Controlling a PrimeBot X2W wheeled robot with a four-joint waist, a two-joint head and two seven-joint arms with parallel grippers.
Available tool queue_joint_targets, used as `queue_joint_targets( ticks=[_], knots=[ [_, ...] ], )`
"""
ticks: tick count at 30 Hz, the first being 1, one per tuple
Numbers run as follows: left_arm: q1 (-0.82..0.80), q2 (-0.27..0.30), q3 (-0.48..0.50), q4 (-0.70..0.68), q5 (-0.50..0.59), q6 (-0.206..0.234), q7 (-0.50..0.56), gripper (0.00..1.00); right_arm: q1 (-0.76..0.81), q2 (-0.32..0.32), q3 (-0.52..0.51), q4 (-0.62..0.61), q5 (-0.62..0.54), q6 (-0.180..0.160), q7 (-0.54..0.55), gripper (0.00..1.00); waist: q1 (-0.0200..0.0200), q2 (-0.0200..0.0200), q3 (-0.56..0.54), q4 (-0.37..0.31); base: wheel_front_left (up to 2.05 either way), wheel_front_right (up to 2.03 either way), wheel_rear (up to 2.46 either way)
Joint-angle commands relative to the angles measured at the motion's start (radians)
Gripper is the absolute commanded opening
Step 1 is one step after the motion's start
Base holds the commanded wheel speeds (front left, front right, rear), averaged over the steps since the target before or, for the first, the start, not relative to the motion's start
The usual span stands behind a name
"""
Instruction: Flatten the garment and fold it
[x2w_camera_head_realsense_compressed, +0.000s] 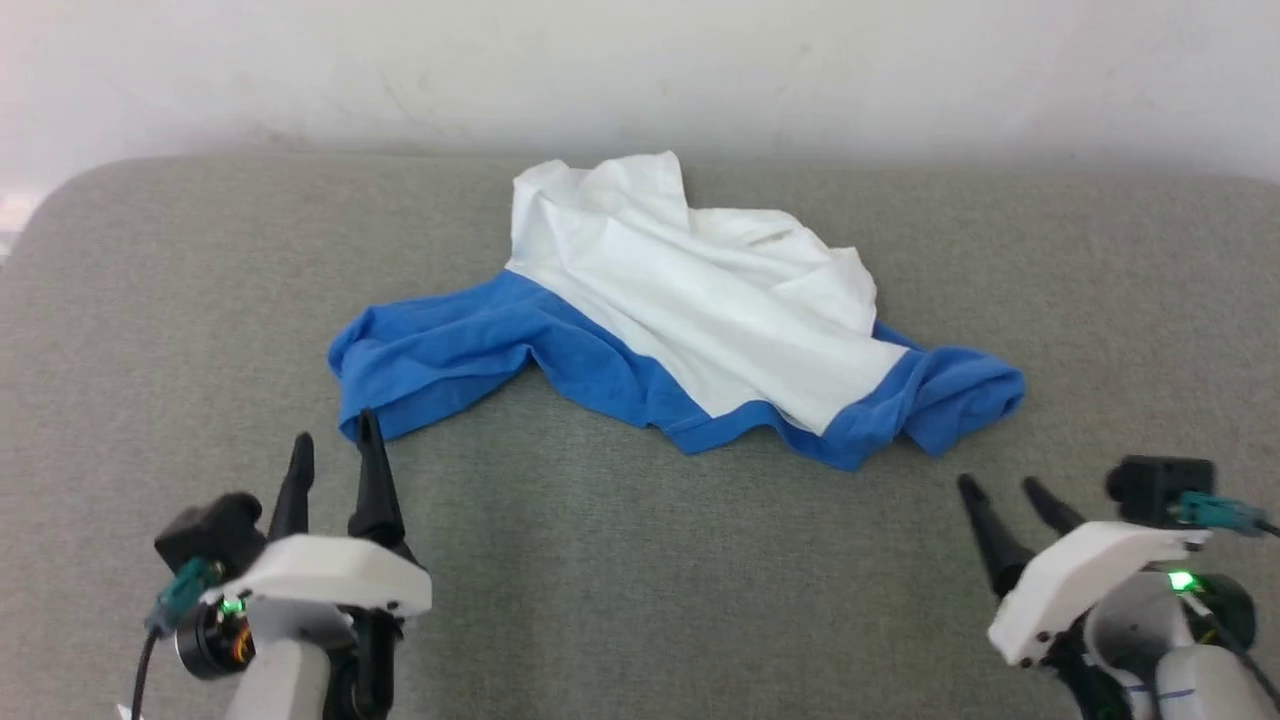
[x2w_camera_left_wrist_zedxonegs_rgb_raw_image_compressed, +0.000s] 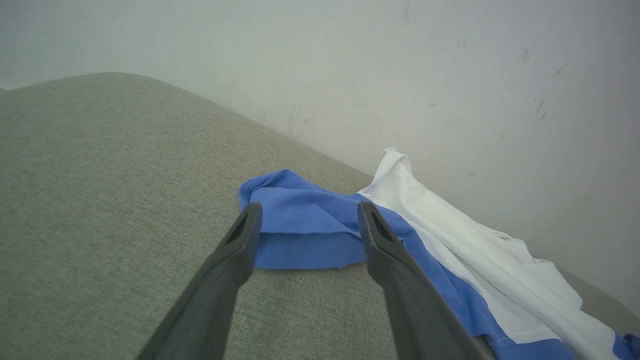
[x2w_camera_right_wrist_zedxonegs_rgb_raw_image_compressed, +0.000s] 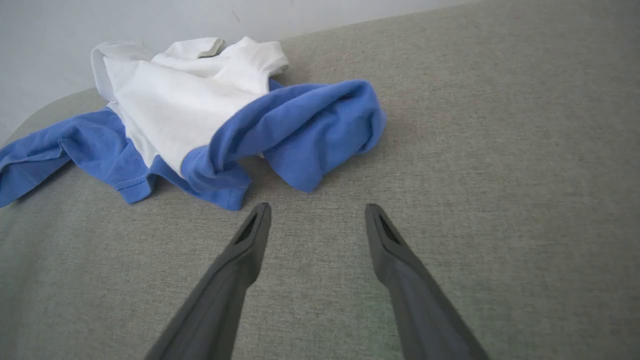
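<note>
Head view: your left gripper (x2w_camera_head_realsense_compressed: 335, 428), fingers wide and empty like the right gripper (x2w_camera_head_realsense_compressed: 998, 484), sits nearest the crosswise garment (x2w_camera_head_realsense_compressed: 720, 300).

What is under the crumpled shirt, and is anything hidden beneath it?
The garment lies on the grey padded surface. Blue sleeve fabric shows past its white body on both sides. Anything else under the bunched white folds is covered.
</note>
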Motion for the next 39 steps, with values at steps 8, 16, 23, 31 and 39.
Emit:
queue_joint_targets(
  ticks=[8,16,23,31,39],
  knots=[
    [0.043,-0.009,-0.024,-0.078,-0.004,0.011,0.031,1.0,-0.132,0.001,0.137,0.111,-0.069,-0.001,0.08,1.0,0.0003,0.0,-0.003,0.047,0.0,0.0,0.0],
    [0.029,-0.01,-0.048,-0.087,-0.003,0.003,0.043,1.0,-0.273,0.001,0.179,0.273,-0.108,-0.001,0.098,0.24,0.0003,0.0,0.019,0.078,0.0,0.0,0.0],
    [0.034,-0.015,-0.053,-0.079,-0.015,-0.001,0.041,1.0,-0.273,0.001,0.257,0.28,0.033,-0.001,0.1,0.0,0.0003,0.0,0.02,0.069,0.0,0.0,0.0],
    [0.029,-0.019,-0.062,-0.064,-0.032,-0.009,0.052,1.0,-0.077,0.0,0.334,0.048,0.345,-0.001,0.347,0.0,0.0003,0.0,0.003,0.055,0.0,0.0,0.0],
    [0.032,-0.019,-0.074,-0.052,-0.042,-0.007,0.076,1.0,0.205,-0.027,0.211,-0.097,0.376,-0.001,0.641,0.0,0.0003,0.0,-0.002,0.048,0.0,0.0,0.0]
  ],
)
